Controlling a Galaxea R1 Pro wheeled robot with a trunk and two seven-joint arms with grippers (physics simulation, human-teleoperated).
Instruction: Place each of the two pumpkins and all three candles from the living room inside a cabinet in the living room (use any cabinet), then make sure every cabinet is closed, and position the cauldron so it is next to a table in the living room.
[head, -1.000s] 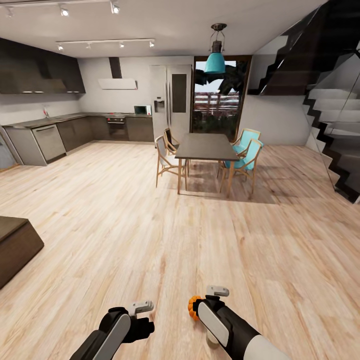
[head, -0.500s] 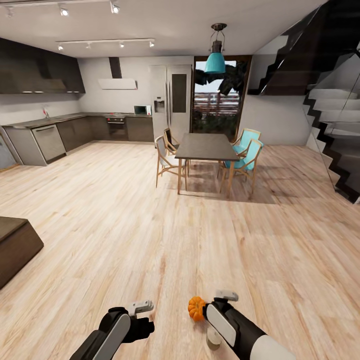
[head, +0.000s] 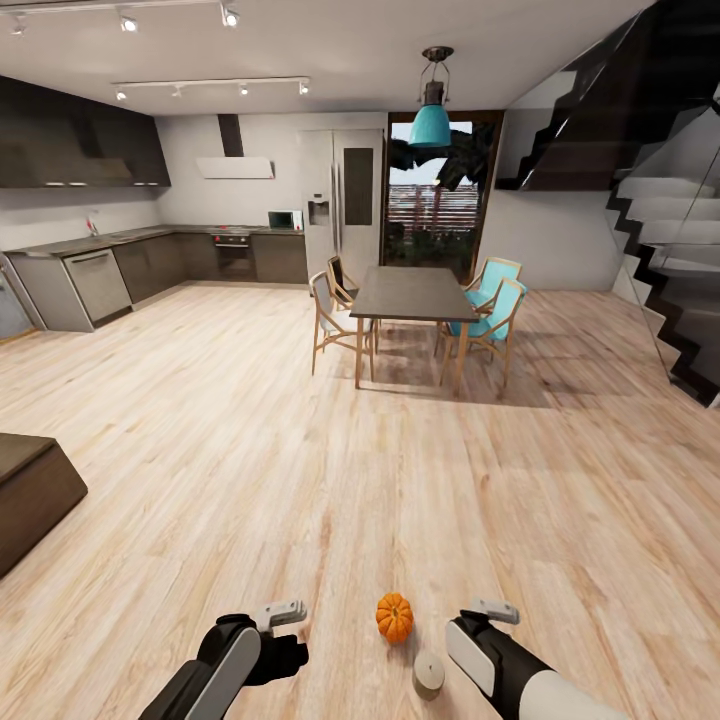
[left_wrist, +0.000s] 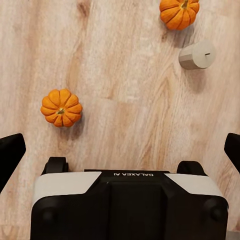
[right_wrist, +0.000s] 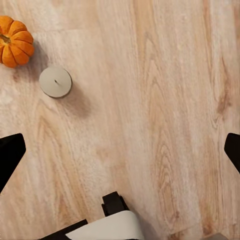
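One orange pumpkin (head: 394, 617) sits on the wood floor just ahead of me, with a beige candle (head: 429, 675) close beside it. In the left wrist view the same pumpkin (left_wrist: 179, 12) and candle (left_wrist: 196, 54) show, and a second pumpkin (left_wrist: 61, 107) lies nearer my left gripper (left_wrist: 120, 150), which hangs open above the floor. My right gripper (right_wrist: 120, 152) is open too, off to the side of the pumpkin (right_wrist: 14, 41) and candle (right_wrist: 55, 81). A corner of the low dark brown cabinet (head: 30, 495) juts in at the left. The cauldron is out of view.
A dark dining table (head: 412, 293) with several chairs stands mid-room ahead. Grey kitchen units (head: 150, 265) line the far left wall, and a staircase (head: 660, 230) rises at the right. Wood floor (head: 250, 450) stretches between.
My right arm has swung to the right, away from the pumpkin, uncovering it and the candle. The pumpkin and my left arm have stayed put.
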